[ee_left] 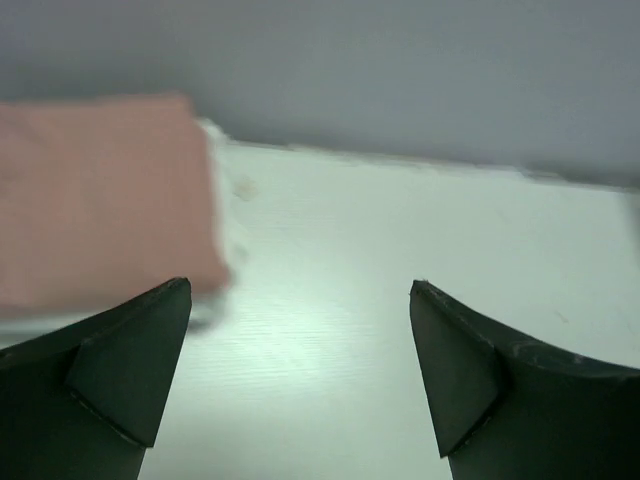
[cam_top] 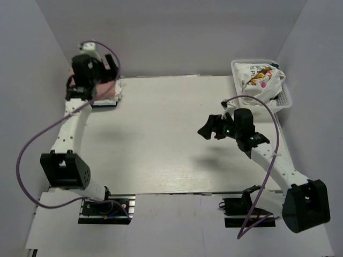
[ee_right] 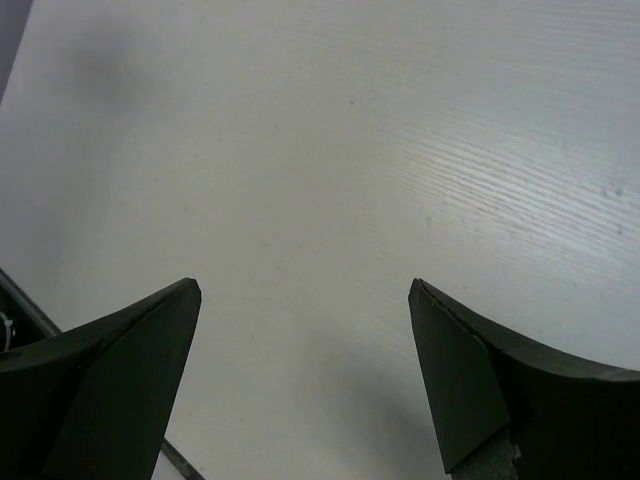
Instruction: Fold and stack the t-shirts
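Observation:
A folded dusty-pink t-shirt (ee_left: 100,195) lies at the table's far left corner, on top of other folded cloth (cam_top: 113,92). My left gripper (cam_top: 102,67) hovers over that stack, open and empty; in the left wrist view its gripper (ee_left: 300,290) has only bare table between the fingers, with the pink shirt to the left. A white t-shirt with colourful print (cam_top: 259,77) is crumpled in the white basket (cam_top: 286,99) at the far right. My right gripper (cam_top: 210,128) hangs open above the bare table (ee_right: 330,180), right of centre, holding nothing.
Grey walls close in the table on the left, back and right. Purple cables loop off both arms. The near table edge and a dark rail (ee_right: 20,300) show in the right wrist view.

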